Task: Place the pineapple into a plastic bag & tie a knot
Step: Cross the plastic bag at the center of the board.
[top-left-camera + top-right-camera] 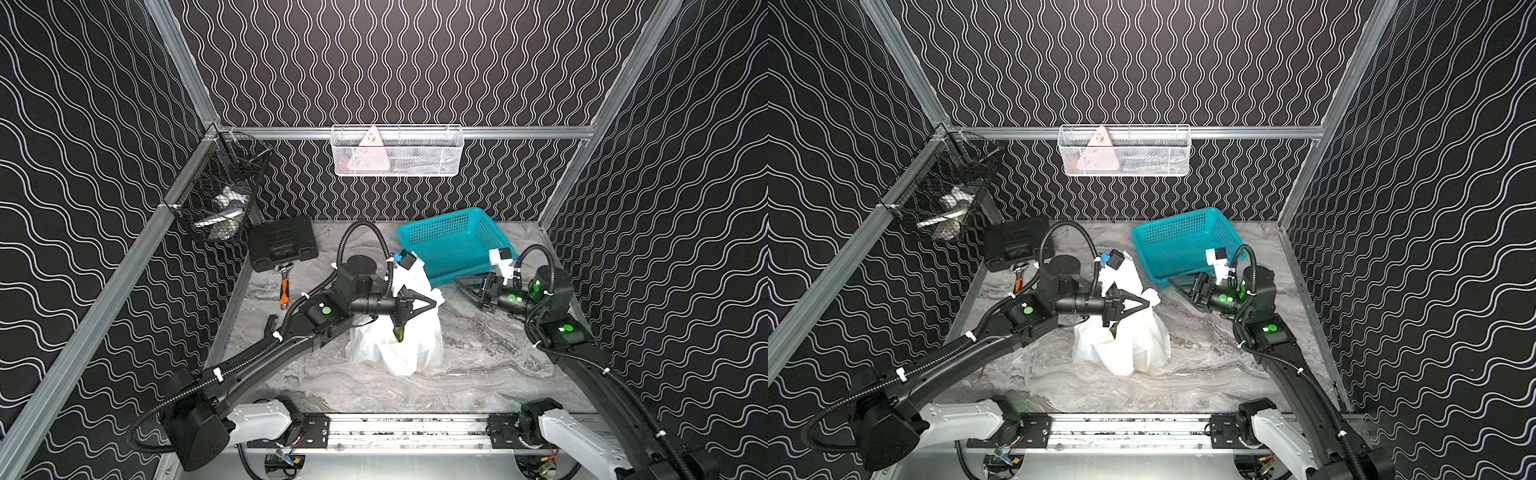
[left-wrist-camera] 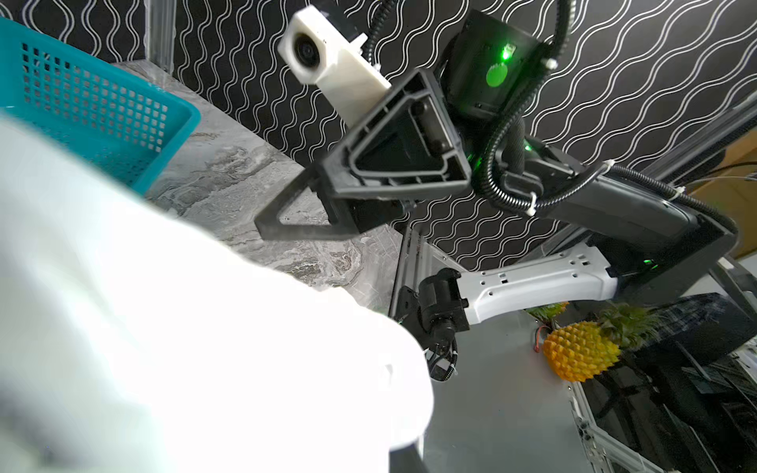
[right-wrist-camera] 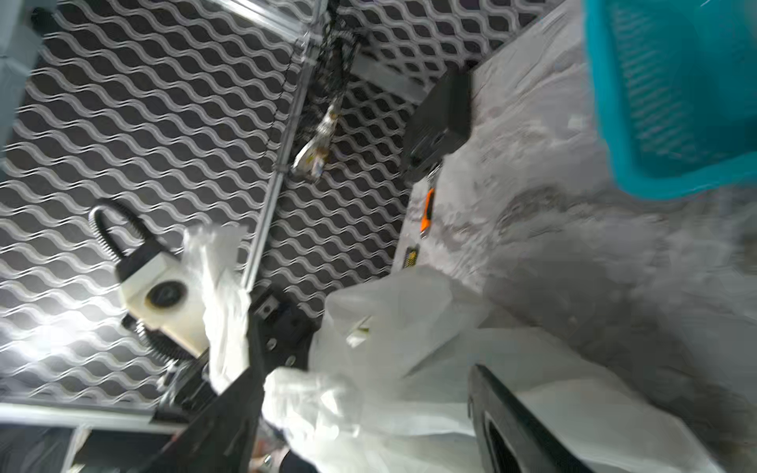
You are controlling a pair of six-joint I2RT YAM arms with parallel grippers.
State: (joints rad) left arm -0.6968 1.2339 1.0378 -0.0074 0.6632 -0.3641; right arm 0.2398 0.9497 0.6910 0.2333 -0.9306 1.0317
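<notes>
The white crinkly plastic bag (image 1: pixel 395 345) (image 1: pixel 1121 349) stands bunched upright in the middle of the marble table. A dark green leaf tip (image 1: pixel 400 332) shows at its front; the rest of the pineapple is hidden inside. My left gripper (image 1: pixel 434 305) (image 1: pixel 1147 304) reaches over the bag's top and is shut on a white fold of it. In the left wrist view the bag (image 2: pixel 184 327) hides those jaws. My right gripper (image 1: pixel 459 284) (image 2: pixel 291 196) (image 3: pixel 368 409) stands open just right of the bag's top, with nothing in it.
A teal perforated basket (image 1: pixel 453 245) sits at the back right, close behind the right gripper. A black tool case (image 1: pixel 282 243) and an orange-handled wrench (image 1: pixel 284 291) lie at the back left. Wire baskets hang on the left wall (image 1: pixel 220 195) and back wall (image 1: pixel 397 151). Another yellow pineapple (image 2: pixel 581 356) lies outside the cell.
</notes>
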